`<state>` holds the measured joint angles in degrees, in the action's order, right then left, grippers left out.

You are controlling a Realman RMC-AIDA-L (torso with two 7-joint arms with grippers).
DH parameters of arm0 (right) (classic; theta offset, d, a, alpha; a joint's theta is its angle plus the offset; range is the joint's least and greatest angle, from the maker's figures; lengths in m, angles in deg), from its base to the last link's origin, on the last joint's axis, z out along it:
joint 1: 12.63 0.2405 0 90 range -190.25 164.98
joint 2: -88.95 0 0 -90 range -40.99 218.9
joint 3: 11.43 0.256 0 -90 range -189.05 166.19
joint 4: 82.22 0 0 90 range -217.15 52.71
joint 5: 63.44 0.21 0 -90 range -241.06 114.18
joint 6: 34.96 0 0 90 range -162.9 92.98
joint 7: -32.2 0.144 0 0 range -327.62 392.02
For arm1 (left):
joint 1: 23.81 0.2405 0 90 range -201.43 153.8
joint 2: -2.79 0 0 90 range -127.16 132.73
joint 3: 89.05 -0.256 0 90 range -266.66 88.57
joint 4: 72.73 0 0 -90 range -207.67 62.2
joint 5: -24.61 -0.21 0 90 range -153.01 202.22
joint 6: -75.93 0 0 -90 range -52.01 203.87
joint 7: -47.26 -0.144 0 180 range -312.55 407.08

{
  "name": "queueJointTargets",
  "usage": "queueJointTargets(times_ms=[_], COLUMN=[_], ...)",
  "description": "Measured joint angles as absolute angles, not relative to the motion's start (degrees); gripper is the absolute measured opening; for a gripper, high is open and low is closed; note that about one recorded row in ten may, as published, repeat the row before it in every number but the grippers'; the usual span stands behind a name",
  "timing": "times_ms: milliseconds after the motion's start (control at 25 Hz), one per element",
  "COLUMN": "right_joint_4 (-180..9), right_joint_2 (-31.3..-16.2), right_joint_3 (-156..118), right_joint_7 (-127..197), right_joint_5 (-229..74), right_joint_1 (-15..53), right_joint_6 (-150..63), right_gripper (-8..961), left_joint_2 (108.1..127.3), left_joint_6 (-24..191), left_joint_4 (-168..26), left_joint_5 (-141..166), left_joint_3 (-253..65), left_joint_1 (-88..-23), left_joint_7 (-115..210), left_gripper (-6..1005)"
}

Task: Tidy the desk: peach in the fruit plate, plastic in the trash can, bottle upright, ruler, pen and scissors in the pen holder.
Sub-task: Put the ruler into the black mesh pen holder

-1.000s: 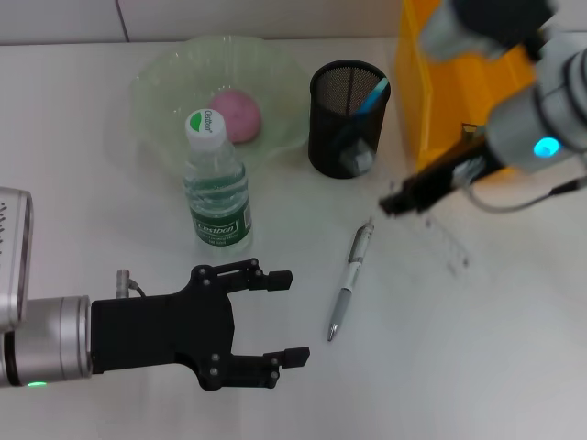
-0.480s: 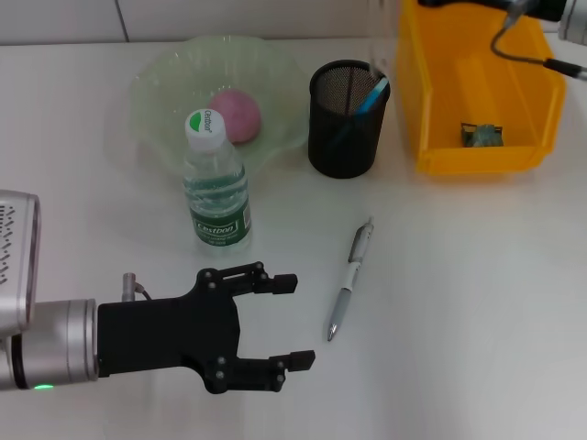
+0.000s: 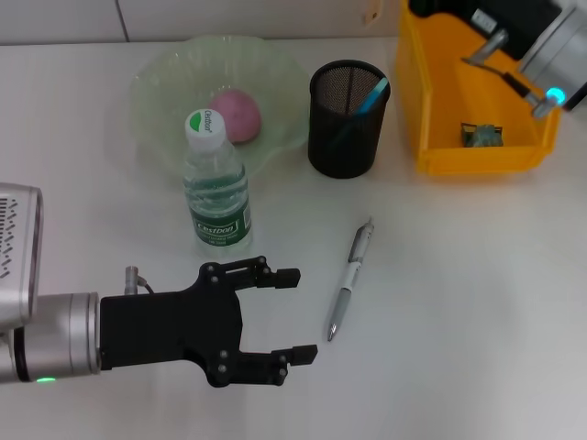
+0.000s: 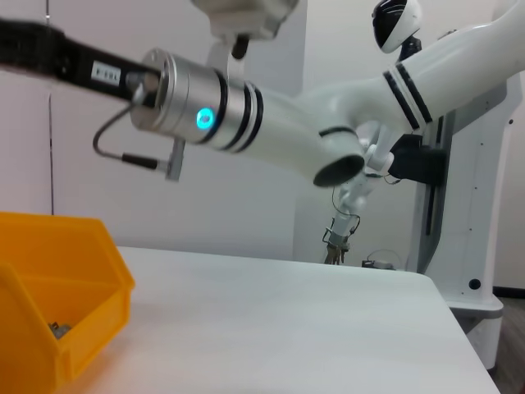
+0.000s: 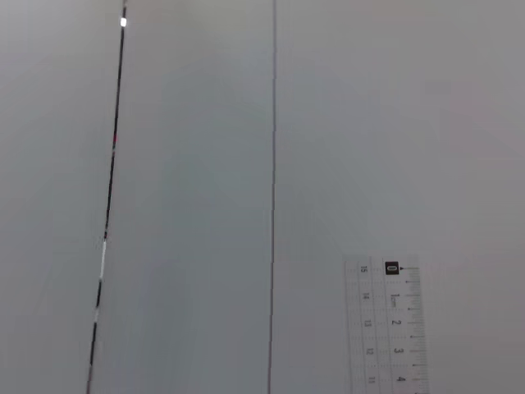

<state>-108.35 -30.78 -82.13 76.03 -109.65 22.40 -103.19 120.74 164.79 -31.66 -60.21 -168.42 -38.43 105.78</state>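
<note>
Left pincer [image 3: 295, 313] is seen low over the tabletop [image 3: 459, 302] at the near left, fingers spread apart w/ nothing between them, just beside the pen's tip end. Pen [image 3: 350, 278] lies flat on the tabletop, near the pincer's fingertips but not touching, between the pincer and the pen holder. Bottle [image 3: 216, 183] is stood upright, cap up, just in front of the fruit plate [image 3: 156, 82]. Peach [image 3: 236, 115] is seen inside the plate, partly behind the bottle cap. Pen holder [image 3: 346, 119] is placed between plate and trash can [image 3: 431, 110]; a light blue scissors handle [image 3: 372, 96] sticks out of it. A small crumpled bit of plastic [image 3: 481, 135] lies on the can's floor. Right arm [image 3: 532, 37] is raised over the trash can at the far right; its pincer is partly closed on the ruler. Ruler [image 5: 384, 324] is seen only in the right wrist view, against a plain grey background.
</note>
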Motion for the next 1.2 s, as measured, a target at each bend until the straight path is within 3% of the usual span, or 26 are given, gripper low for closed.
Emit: queueJointTargets(times_ms=[280, 1200], right_joint_4=[-94.6, -88.2], right_joint_2=[-30.93, -30.93], right_joint_3=[-82.15, -82.31], right_joint_7=[59.87, 61.52], right_joint_5=[-104.72, -104.83], right_joint_1=[27.19, 31.86], right_joint_6=[-106.32, -99.36], right_gripper=[378, 377], left_joint_2=[120.74, 120.84], left_joint_6=[164.9, 165.14], left_joint_4=[-31.69, -31.78], left_joint_5=[-60.21, -60.21], left_joint_3=[-168.57, -168.68], left_joint_1=[-38.82, -38.64], left_joint_7=[105.9, 105.98], left_gripper=[812, 812])
